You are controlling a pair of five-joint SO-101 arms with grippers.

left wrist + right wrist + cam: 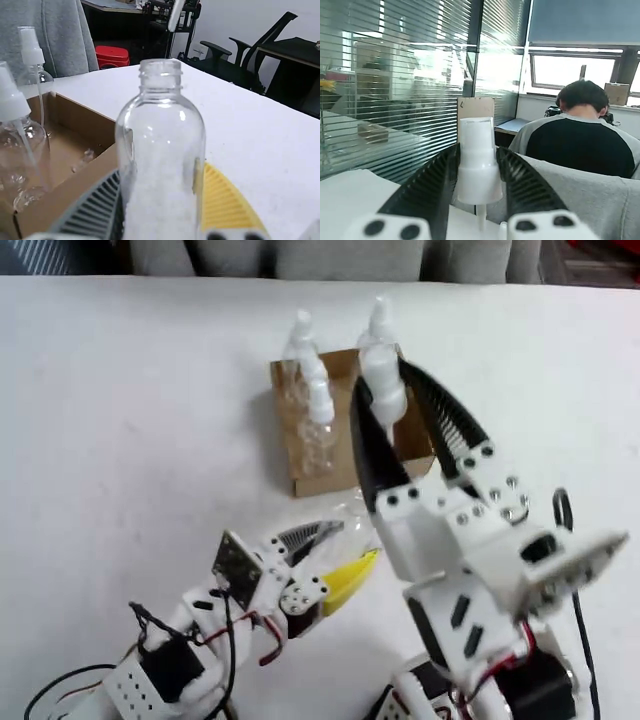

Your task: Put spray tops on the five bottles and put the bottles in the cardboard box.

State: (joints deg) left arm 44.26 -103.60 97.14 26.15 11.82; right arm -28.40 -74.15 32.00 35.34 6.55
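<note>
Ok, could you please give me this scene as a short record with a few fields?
cardboard box: open, on the white table
in the box: at least two capped bottles, upright
left gripper: shut on an uncapped bottle, held upright near the box
right gripper: shut on a spray top, tube pointing down
pending: the held bottle has no top yet

The right arm's black-fingered gripper (382, 378) pinched a white plastic spray top (385, 400) at the right side of the shallow brown cardboard box (298, 478) (capped clear plastic bottles (318, 435) stood inside).
</note>
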